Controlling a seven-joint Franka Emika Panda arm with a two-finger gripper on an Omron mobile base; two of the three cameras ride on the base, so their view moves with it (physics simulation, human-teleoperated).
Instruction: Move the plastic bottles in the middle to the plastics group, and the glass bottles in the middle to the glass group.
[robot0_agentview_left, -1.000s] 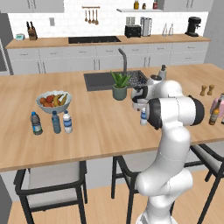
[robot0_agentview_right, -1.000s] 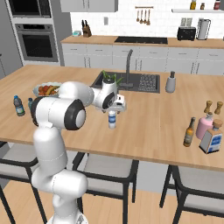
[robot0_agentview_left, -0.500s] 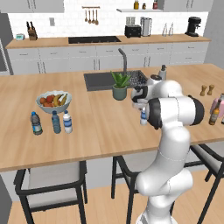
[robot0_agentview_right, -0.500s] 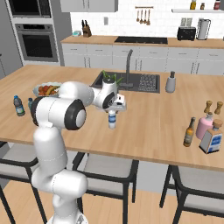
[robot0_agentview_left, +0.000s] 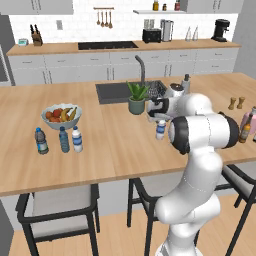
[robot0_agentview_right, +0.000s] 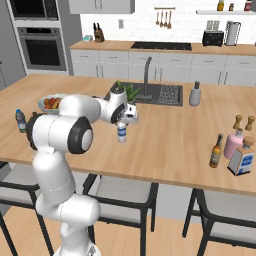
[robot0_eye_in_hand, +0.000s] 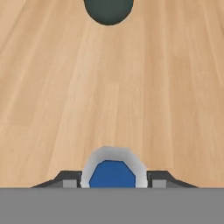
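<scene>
One plastic bottle (robot0_agentview_left: 160, 130) (robot0_agentview_right: 121, 133), clear with a blue-and-white label, stands mid-counter. My gripper (robot0_agentview_left: 160, 119) (robot0_agentview_right: 122, 123) (robot0_eye_in_hand: 113, 180) reaches down over its top. In the hand view the bottle (robot0_eye_in_hand: 113, 171) sits between the fingertips (robot0_eye_in_hand: 70, 180), which press against its sides. The other blue-and-white bottle (robot0_agentview_left: 76, 139) stands at the left with the plastics group: a blue bottle (robot0_agentview_left: 63, 140) and a dark one (robot0_agentview_left: 41, 141). The brown beer bottle (robot0_agentview_right: 216, 151) (robot0_agentview_left: 245, 132) stands by the pink vessel (robot0_agentview_right: 233, 144) at the right.
A potted plant (robot0_agentview_left: 136, 98) (robot0_eye_in_hand: 108, 9) is just beyond the held bottle, with the sink (robot0_agentview_left: 120, 91) behind it. A fruit bowl (robot0_agentview_left: 61, 115) sits behind the left group. Two brown shakers (robot0_agentview_right: 243, 122) and a blue-labelled bottle (robot0_agentview_right: 243, 159) are at the right.
</scene>
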